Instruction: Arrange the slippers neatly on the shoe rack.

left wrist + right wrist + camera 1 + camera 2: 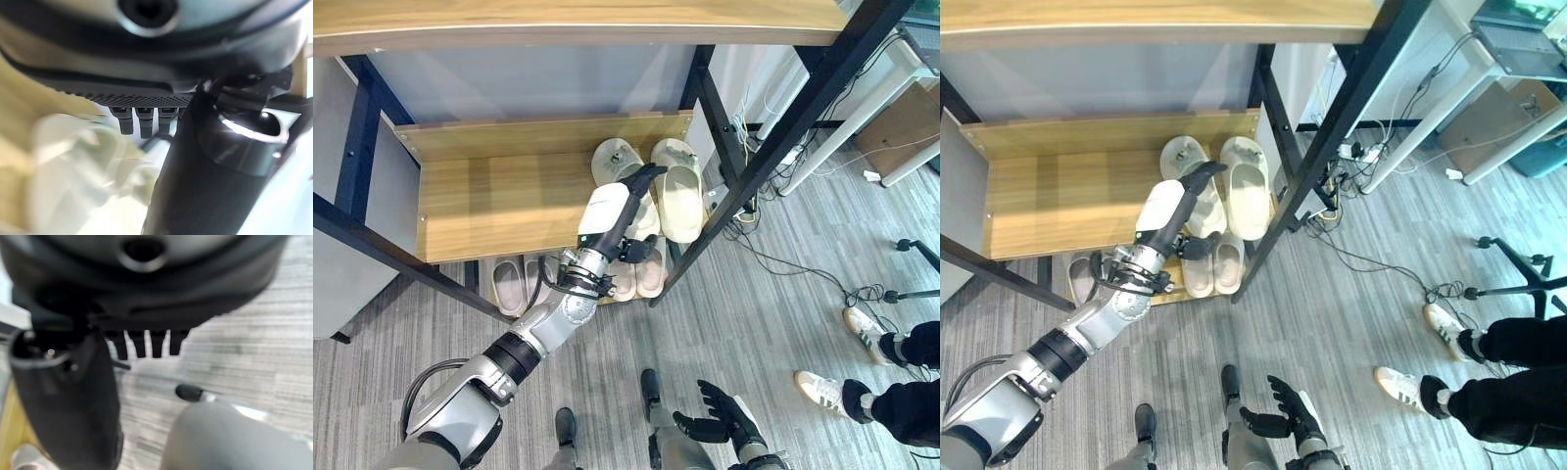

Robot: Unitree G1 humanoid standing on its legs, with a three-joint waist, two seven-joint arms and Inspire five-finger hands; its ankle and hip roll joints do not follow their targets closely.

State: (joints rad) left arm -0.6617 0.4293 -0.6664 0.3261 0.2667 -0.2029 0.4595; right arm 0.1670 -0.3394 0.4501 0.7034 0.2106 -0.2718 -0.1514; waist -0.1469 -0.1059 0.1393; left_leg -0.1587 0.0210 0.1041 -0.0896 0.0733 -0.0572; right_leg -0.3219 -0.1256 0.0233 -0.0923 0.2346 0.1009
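Two cream slippers lie side by side at the right end of the rack's middle wooden shelf [489, 201]: the left slipper [612, 159] and the right slipper [680, 201]. My left hand [607, 211] reaches in over the left slipper. Its fingers [644, 179] lie straight along that slipper's right side, against the gap between the pair, and the thumb [641, 250] sticks out below the shelf edge. In the left wrist view, cream slipper [73, 161] shows just past the straight fingers [139, 120]. My right hand [722, 416] hangs low over the floor with relaxed fingers, holding nothing.
On the bottom shelf lie more pale slippers, a pair at the left [507, 286] and a pair under my left hand [636, 279]. Black rack posts [744, 186] slant at the right. Cables [783, 269] trail on the floor, and a person's white shoes [822, 392] stand at the right.
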